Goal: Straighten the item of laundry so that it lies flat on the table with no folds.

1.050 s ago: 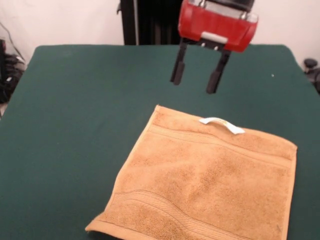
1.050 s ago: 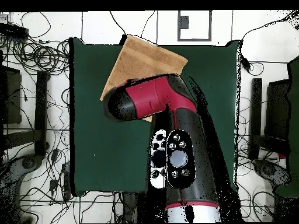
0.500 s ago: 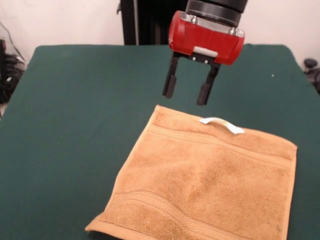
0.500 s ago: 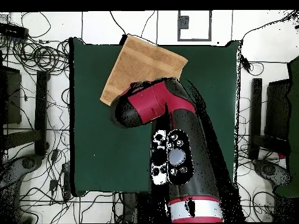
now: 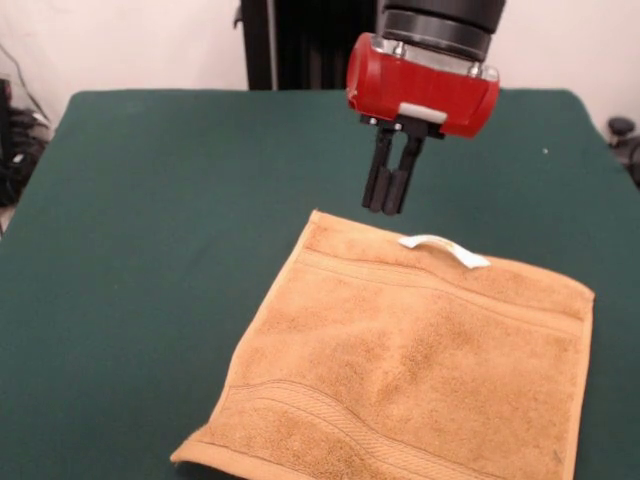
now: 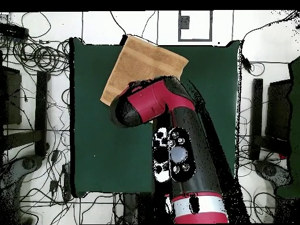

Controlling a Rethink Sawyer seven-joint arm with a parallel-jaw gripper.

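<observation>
In the front view, the left part of the table is seen as bare dark green cloth, reaching from the far edge to the bottom of the picture. Toward the middle, the near left corner of the towel is met at the bottom edge, where its hem is slightly lifted and a wavy woven border band is seen just above it. The towel is spread open on the right half of the table, turned at a slant so that its left edge runs up and rightward to a far corner near the middle. No large folds are seen, though gentle ripples are seen across the pile. A second border band is seen along the far edge, and a small white loop tag is found lying on that edge. Just above the far left corner, the gripper is held off the cloth, its two black fingers pressed together with nothing between them, beneath a red housing. In the overhead view, the towel is seen at the table's top edge, partly covered by the red and black arm.
</observation>
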